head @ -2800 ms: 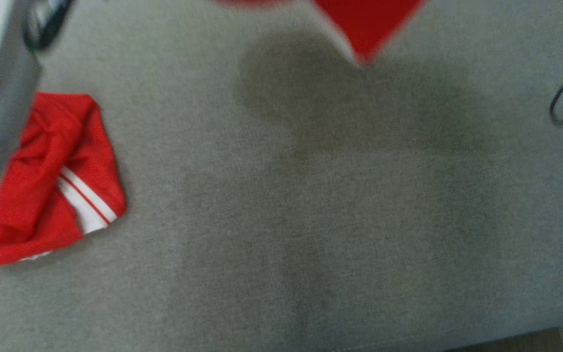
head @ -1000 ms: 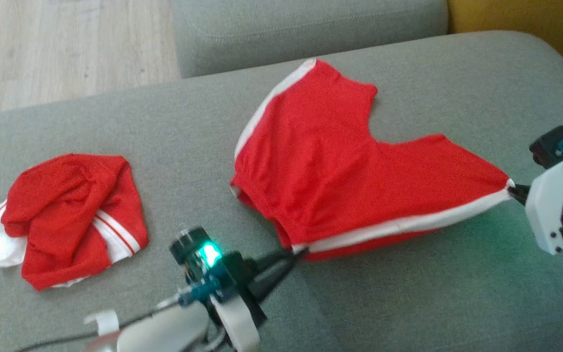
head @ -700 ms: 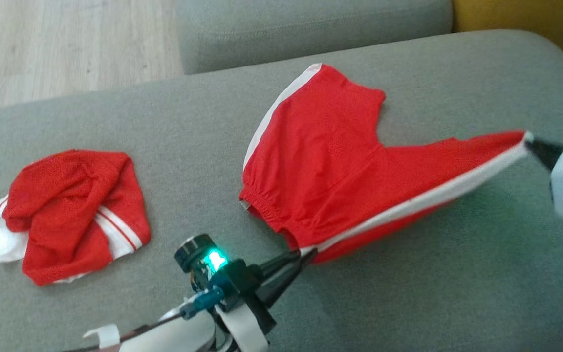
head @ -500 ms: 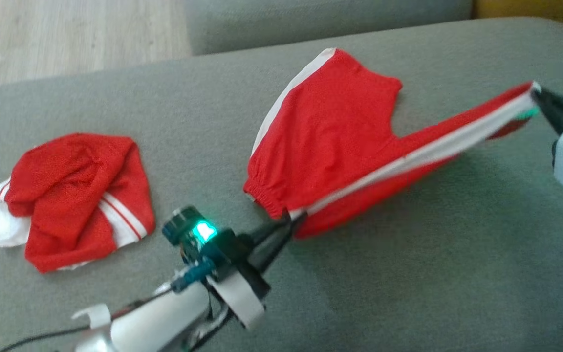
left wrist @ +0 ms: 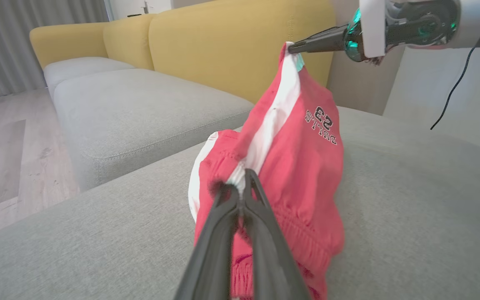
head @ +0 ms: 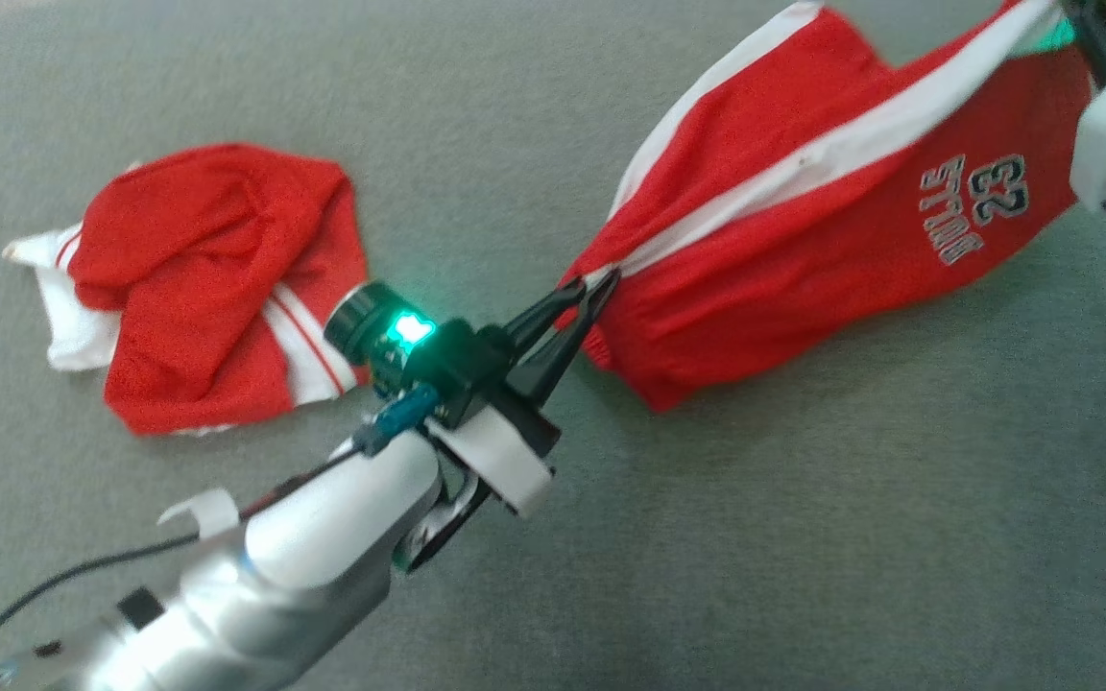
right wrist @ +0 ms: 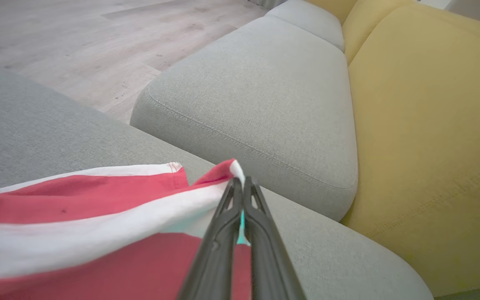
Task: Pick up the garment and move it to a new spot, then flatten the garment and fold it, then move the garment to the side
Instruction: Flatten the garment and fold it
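Two grippers, two red garments. Nearest, the left gripper pinches one end of the red shorts, stretched over the grey cushion. Far right, the right gripper clamps their white-striped corner. The crumpled red garment lies left.

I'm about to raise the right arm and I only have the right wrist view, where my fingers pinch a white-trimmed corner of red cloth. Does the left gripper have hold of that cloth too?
Observer: Yes. In the head view the left gripper is shut on the waistband end of the red shorts, right at the white side stripe.
Operator: Is anything else lying near it?
Observer: A second red and white garment lies crumpled on the grey cushion, on the left gripper's left and apart from the shorts.
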Motion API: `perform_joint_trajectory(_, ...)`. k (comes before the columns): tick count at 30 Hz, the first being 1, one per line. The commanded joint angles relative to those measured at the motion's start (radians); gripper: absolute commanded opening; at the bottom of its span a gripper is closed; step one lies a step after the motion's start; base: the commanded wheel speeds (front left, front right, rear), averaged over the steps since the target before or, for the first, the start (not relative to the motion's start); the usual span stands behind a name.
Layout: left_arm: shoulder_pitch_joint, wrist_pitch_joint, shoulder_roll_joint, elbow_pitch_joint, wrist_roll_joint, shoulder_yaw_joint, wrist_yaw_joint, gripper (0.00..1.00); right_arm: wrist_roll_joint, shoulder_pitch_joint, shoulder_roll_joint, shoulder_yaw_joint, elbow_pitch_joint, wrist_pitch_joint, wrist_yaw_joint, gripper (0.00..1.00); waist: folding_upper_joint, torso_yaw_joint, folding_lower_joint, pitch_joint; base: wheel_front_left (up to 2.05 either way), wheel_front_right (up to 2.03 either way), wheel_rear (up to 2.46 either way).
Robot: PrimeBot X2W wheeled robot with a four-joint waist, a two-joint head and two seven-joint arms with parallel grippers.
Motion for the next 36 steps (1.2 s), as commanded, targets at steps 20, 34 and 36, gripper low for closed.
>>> perform_joint_trajectory(20, -0.157, -0.043, -0.129, 0.149, 0.034, 0.048, -0.058, 0.0, -0.063, -0.255, 0.059, 0.134, 0.332, -0.144, 0.007, 0.0, 0.0, 0.172, -0.0003, 0.183, 0.0, 0.0, 0.0)
perform_joint_trajectory(34, -0.134, -0.047, -0.126, 0.16, 0.053, 0.114, -0.045, 1.0, -0.054, -0.291, 0.133, 0.078, 0.51, -0.322, 0.007, 1.0, 0.0, 0.146, -0.0003, 0.142, 0.0, 0.0, 0.0)
perform_joint_trajectory(36, -0.118, -0.047, -0.116, 0.149, 0.056, 0.138, -0.039, 1.0, -0.03, -0.28, 0.141, 0.059, 0.518, -0.351, 0.007, 1.0, 0.0, 0.133, -0.0003, 0.118, 0.0, 0.0, 0.0)
